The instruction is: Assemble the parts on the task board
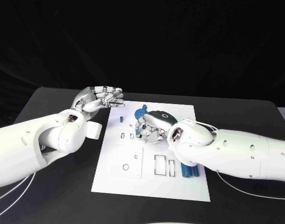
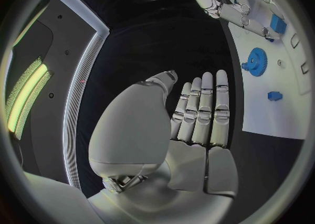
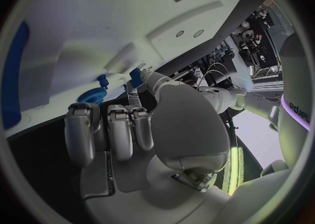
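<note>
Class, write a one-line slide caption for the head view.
Right hand works over the white board; left hand hovers beside it.

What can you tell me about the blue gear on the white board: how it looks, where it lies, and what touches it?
The blue gear is a small round wheel with fine teeth around its rim and a raised hub in the middle; it looks like plastic. It lies flat on the white task board, toward the board's far end, by the right hand. In the left wrist view a small blue part touches its edge. The left hand is off the board's far left corner, holding nothing.
</note>
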Action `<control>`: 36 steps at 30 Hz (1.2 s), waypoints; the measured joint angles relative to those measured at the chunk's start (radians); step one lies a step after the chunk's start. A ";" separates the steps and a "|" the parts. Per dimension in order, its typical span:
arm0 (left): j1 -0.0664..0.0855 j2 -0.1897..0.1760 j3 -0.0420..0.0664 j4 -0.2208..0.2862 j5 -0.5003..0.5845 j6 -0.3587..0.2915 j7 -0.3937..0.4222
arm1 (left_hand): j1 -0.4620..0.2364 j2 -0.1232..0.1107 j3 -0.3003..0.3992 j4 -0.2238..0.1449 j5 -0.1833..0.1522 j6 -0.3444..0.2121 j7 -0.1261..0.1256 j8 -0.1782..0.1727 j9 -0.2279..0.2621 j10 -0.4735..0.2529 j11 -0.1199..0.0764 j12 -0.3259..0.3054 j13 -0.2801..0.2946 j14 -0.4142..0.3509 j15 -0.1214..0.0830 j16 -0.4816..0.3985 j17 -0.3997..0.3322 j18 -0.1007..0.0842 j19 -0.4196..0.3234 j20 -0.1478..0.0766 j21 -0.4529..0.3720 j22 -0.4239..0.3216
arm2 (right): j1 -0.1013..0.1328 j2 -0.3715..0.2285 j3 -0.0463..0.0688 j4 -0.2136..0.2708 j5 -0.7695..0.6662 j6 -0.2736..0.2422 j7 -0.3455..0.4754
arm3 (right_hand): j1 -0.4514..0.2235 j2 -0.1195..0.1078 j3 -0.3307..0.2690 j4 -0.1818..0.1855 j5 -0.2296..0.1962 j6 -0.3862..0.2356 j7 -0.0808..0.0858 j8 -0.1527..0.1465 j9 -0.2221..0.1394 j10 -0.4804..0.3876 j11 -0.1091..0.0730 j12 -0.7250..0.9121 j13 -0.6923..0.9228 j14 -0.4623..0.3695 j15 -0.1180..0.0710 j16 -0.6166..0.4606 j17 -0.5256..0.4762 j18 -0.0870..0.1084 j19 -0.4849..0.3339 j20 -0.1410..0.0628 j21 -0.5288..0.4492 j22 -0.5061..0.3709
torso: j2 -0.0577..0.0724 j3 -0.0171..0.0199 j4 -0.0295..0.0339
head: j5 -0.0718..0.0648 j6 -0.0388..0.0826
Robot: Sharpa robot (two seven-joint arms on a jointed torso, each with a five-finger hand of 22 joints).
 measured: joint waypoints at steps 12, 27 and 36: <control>0.000 -0.001 0.000 0.001 -0.007 0.003 -0.005 | -0.004 -0.004 0.000 0.000 0.000 0.000 0.000 0.000 0.000 0.000 0.000 -0.004 0.000 0.004 0.004 0.000 0.001 0.000 0.004 0.004 0.000 0.001 | -0.006 0.015 0.000 -0.007 -0.035 0.032 -0.015 | -0.008 -0.003 0.000 0.000 0.000 -0.002 -0.002 0.014 0.001 0.000 0.000 0.000 0.000 0.000 0.000 0.000 0.000 0.000 0.000 0.000 0.000 0.000 | -0.001 -0.0010 0.0011 | -0.001 -0.005; 0.000 -0.003 0.000 0.002 -0.010 0.004 -0.009 | -0.004 -0.004 0.000 0.000 0.000 0.000 0.000 0.000 0.000 0.000 0.000 -0.004 0.000 0.003 0.004 0.000 0.002 0.000 0.003 0.004 0.000 0.001 | -0.009 0.019 0.001 -0.010 -0.049 0.041 -0.017 | -0.022 -0.018 0.000 0.000 -0.001 0.001 0.001 0.012 0.026 0.000 0.000 0.000 0.000 0.000 0.000 0.000 0.000 0.000 0.000 0.000 0.000 0.000 | -0.001 -0.0012 0.0012 | -0.003 -0.007; 0.000 -0.004 0.000 0.002 -0.010 0.005 -0.011 | -0.004 -0.004 0.000 0.000 0.000 0.000 0.000 0.000 0.000 0.000 0.000 -0.009 0.000 0.003 0.004 0.000 0.002 0.000 0.003 0.004 0.000 0.001 | -0.011 0.019 -0.001 -0.013 -0.056 0.049 -0.023 | -0.051 -0.046 -0.003 0.008 -0.001 -0.032 0.008 -0.005 0.024 0.000 0.008 0.000 0.000 0.000 0.000 0.000 0.000 0.000 0.000 0.000 -0.011 0.000 | -0.001 -0.0009 0.0011 | -0.004 -0.007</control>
